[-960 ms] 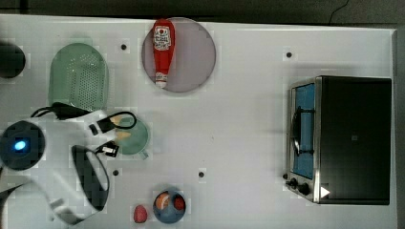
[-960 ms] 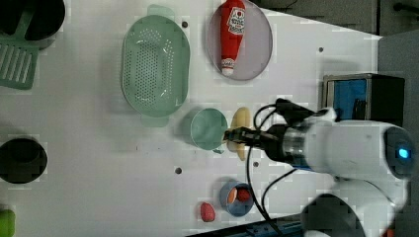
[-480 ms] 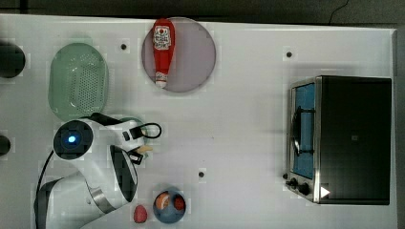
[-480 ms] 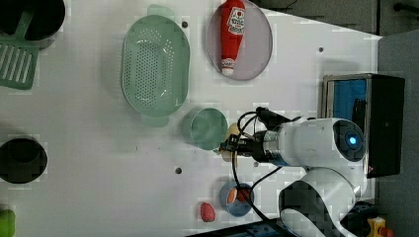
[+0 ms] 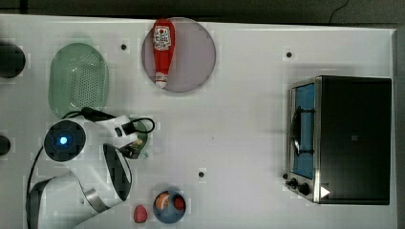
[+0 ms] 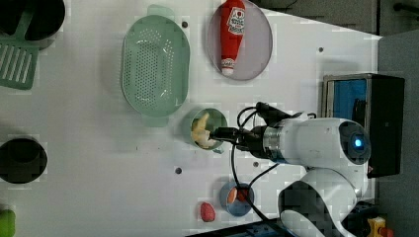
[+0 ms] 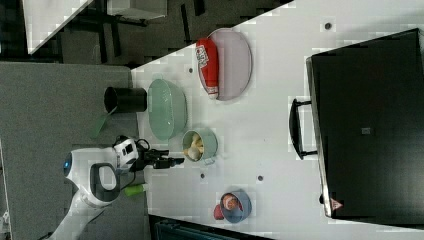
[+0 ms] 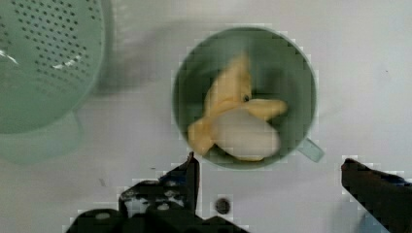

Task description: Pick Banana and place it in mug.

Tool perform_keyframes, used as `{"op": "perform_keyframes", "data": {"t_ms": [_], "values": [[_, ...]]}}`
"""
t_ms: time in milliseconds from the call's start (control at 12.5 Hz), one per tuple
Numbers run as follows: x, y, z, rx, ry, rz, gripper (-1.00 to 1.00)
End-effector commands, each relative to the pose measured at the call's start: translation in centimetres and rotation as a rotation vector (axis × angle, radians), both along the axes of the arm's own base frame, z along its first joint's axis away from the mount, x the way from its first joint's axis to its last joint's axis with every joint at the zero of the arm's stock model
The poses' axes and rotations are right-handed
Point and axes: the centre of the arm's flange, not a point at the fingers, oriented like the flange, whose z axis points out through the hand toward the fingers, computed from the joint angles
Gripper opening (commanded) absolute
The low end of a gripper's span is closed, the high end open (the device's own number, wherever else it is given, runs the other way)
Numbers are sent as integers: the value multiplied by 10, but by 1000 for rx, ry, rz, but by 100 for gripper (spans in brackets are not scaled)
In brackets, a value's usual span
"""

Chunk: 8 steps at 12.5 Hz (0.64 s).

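One banana (image 8: 233, 121) lies inside one mug (image 8: 296, 73).

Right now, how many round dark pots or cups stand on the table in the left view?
2. One black pot sits in the left view's top-left corner, behind the green spatula. Another black cup stands at the left edge, lower down. More may lie outside the picture.
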Motion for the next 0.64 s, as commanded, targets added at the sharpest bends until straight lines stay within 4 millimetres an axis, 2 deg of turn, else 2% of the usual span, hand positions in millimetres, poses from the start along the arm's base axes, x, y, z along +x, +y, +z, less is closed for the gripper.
{"op": "perform_keyframes", "data": {"t_ms": [80,240,400,480,640], "values": [[34,-25,59,35,-136,-141,100],[51,-55,107,27,-174,-203,100],[62,-95,162,4,-169,-275,100],[65,-126,200,-8,-156,-330,100],[65,-176,246,-30,-119,-412,100]]}}
